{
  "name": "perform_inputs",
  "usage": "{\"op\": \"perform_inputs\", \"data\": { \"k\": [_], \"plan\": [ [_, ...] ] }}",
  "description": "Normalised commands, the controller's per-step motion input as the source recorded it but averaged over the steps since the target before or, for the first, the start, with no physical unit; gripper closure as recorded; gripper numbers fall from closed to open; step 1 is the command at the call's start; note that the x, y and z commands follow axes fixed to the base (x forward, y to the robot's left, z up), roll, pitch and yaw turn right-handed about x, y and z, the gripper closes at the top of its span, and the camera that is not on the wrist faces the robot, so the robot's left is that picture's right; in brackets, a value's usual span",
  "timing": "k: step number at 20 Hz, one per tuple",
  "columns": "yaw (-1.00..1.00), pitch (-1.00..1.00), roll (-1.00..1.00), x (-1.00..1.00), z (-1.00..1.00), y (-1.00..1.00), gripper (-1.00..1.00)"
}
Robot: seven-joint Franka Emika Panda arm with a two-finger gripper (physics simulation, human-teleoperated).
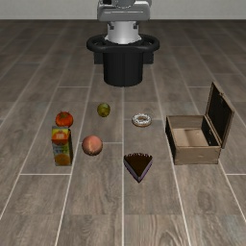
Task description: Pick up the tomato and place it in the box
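On grey-brown wood-plank floor (38, 211), all items lower in the exterior view than black cylindrical robot base (123, 62).

- At the exterior view's left: small red round tomato (64, 119), just behind orange cardboard juice carton (61, 149).
- Just right of carton: pinkish round peach (91, 145).
- Between peach and base: small green round fruit (103, 110).
- Centre: pale ring-shaped doughnut (142, 119), dark brown cake wedge (138, 167) in front.
- At the exterior view's right, well apart: open brown wooden box (195, 155), lid upright along right edge.

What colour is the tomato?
The tomato is red, green on top; exterior view.
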Motion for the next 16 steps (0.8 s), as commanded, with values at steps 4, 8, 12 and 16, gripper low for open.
{"op": "perform_inputs", "data": {
  "k": [4, 8, 12, 16],
  "plan": [
    [0.00, 0.00, 0.00, 0.00, 0.00, -1.00, -1.00],
    [0.00, 0.00, 0.00, 0.00, 0.00, -1.00, -1.00],
    [0.00, 0.00, 0.00, 0.00, 0.00, -1.00, -1.00],
    [0.00, 0.00, 0.00, 0.00, 0.00, -1.00, -1.00]
  ]
}}
